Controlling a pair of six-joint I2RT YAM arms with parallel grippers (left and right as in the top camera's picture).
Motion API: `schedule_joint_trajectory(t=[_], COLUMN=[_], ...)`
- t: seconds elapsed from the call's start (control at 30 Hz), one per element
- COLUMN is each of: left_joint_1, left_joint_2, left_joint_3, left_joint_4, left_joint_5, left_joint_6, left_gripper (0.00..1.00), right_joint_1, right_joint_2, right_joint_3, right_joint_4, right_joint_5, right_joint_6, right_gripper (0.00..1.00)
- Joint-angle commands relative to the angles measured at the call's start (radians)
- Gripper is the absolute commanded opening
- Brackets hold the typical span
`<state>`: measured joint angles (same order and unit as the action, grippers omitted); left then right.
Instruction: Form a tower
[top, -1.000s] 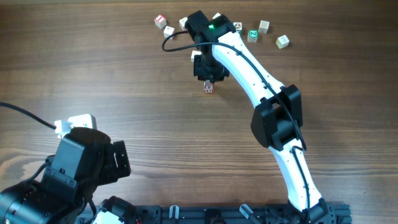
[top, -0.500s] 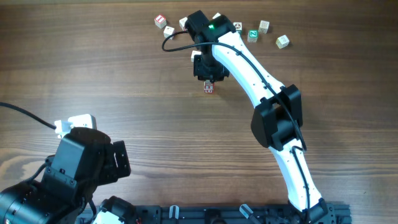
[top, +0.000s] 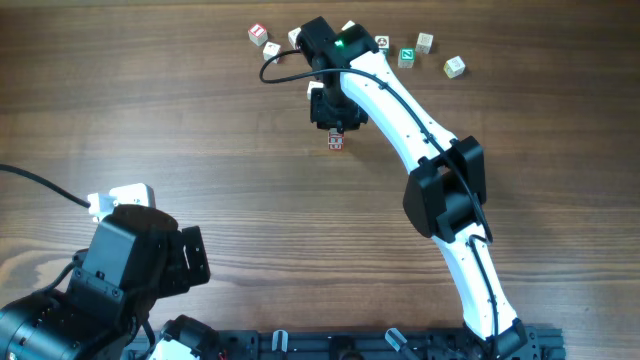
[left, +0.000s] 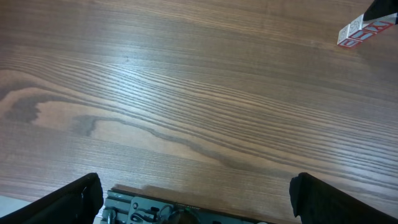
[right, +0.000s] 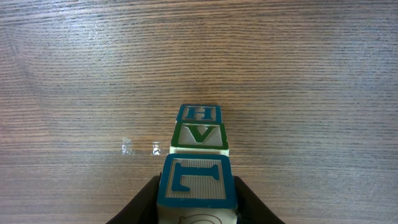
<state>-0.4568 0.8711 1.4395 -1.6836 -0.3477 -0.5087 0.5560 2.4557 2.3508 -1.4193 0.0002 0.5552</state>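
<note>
A tower (top: 336, 141) of 3 small pale wooden cubes stands on the brown wooden worktop (top: 200, 130). The right pincer (right: 198, 198) is closed on the blue-faced top cube (right: 195, 177), with 1 finger on each side. Loose small wooden cubes (top: 455, 67) lie beyond the tower, apart from it. The left pincer (left: 196, 186) is spread wide, well away from the tower.

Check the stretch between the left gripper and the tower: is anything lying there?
Nothing. In the left wrist view, only bare table shows between the open left gripper and the tower.
</note>
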Motion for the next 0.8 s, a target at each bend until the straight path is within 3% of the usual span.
schedule_joint_trajectory(t=[0.0, 0.6, 0.77], left_joint_1=[0.005, 0.005, 0.005], left_joint_2=[-0.003, -0.003, -0.003], left_joint_3=[0.001, 0.001, 0.001], left_joint_4=[0.000, 0.000, 0.000], left_joint_5=[-0.016, -0.016, -0.016], left_joint_6=[0.016, 0.015, 0.016], left_gripper=[1.00, 1.00, 1.00], right_joint_1=[0.007, 0.008, 0.008], right_joint_2=[-0.005, -0.005, -0.006], right_joint_3=[-0.006, -0.054, -0.054], right_joint_4=[-0.002, 0.026, 0.033], right_joint_5=[0.003, -0.002, -0.018], right_joint_6=[-0.003, 0.024, 0.024], right_gripper=[0.33, 0.34, 0.30])
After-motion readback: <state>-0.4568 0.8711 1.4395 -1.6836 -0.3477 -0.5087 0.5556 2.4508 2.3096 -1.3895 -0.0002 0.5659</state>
